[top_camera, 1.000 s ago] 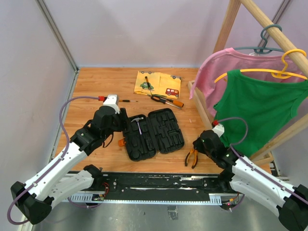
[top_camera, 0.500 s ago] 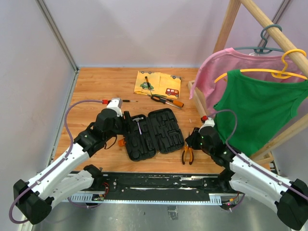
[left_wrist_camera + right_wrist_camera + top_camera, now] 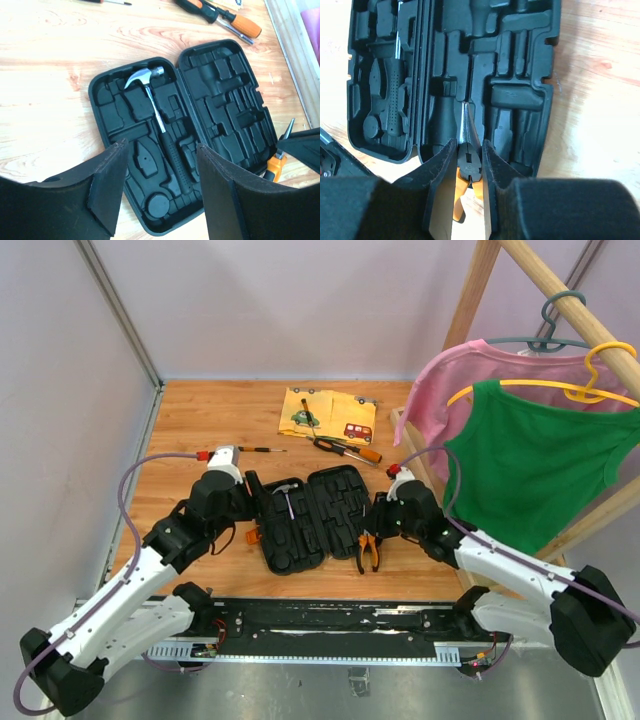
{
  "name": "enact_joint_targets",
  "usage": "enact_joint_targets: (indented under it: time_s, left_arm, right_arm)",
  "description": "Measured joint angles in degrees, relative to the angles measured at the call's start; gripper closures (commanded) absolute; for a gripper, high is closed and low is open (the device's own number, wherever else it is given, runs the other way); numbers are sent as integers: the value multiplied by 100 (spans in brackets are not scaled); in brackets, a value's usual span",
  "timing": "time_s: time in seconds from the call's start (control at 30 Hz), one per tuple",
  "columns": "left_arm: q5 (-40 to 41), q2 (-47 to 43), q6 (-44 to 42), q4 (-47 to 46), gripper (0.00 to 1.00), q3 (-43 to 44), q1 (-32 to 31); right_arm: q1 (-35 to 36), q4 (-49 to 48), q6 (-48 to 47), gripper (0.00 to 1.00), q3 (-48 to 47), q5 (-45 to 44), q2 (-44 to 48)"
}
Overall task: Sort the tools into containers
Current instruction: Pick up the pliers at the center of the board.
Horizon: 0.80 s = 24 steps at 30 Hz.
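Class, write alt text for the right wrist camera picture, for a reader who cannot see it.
The right end effector grips orange-handled pliers, their pointed nose above the open black tool case. A hammer lies in the case's other half, and the case sits on a wooden table.

Open tool case filling the mid tabletop, hammer taking a slot in its 9 o'clock half, below the spread, empty left hand, right hand clamped on pliers over its 3 o'clock half, cloth and screwdrivers at 12 o'clock, clothes rack walling off 3 o'clock, bare wood toward 10 o'clock
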<state>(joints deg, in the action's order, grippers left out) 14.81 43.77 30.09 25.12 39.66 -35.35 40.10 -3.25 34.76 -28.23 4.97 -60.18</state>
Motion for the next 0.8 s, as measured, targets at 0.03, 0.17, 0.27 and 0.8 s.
enact_joint_targets:
  time_s: [0.03,0.17,0.27,0.8]
  left_arm:
    - [59,-39,-2,120,38,52,0]
    - [249,-155,-24,446,37,378,2]
    - [382,-236,-122,621,37,695,0]
    - [960,-599,-396,866,35,710,0]
  right_arm:
    - [37,-17,-37,99,-50,59,-136]
    - [219,-42,-146,99,-271,109,-448]
    - [470,-52,-212,99,-562,105,-686]
    - [1202,-133,-57,99,-2286,109,-2621]
